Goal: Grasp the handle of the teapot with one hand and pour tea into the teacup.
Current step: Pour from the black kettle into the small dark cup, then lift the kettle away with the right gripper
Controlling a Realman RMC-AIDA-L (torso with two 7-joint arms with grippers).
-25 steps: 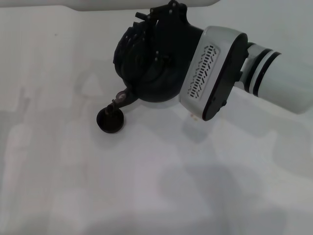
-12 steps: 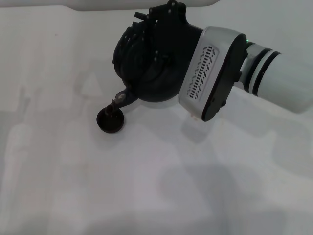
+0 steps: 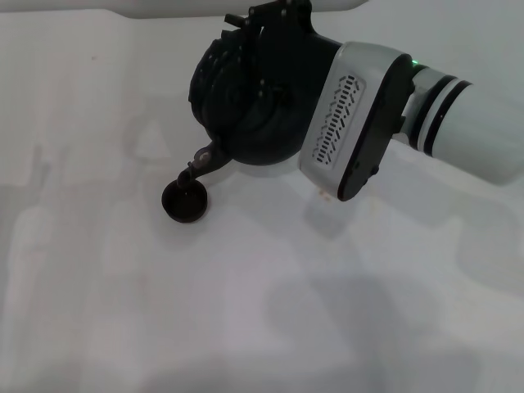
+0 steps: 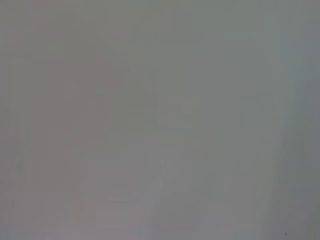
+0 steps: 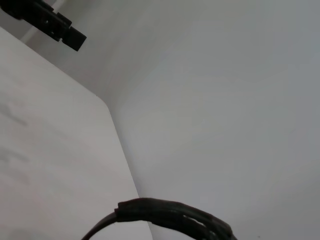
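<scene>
The matte black teapot (image 3: pixel 260 131) hangs tilted above the white table, its short spout (image 3: pixel 203 160) pointing down at the teacup (image 3: pixel 184 203). The tiny dark teacup stands on the table just below and in front of the spout tip. My right gripper (image 3: pixel 277 23) is shut on the thick ribbed handle (image 3: pixel 214 75) at the pot's top and holds the pot up. The silver wrist housing (image 3: pixel 352 123) covers the pot's right side. In the right wrist view an arc of the handle (image 5: pixel 170 212) shows. My left gripper is out of view.
The white table (image 3: pixel 123 311) spreads all around the cup. Its far edge (image 3: pixel 123 11) runs along the top of the head view. The left wrist view shows only a plain grey surface. A black bracket (image 5: pixel 50 22) shows in the right wrist view.
The teapot has lifted a little. The spout tip has risen slightly above the cup. The cup has not moved.
</scene>
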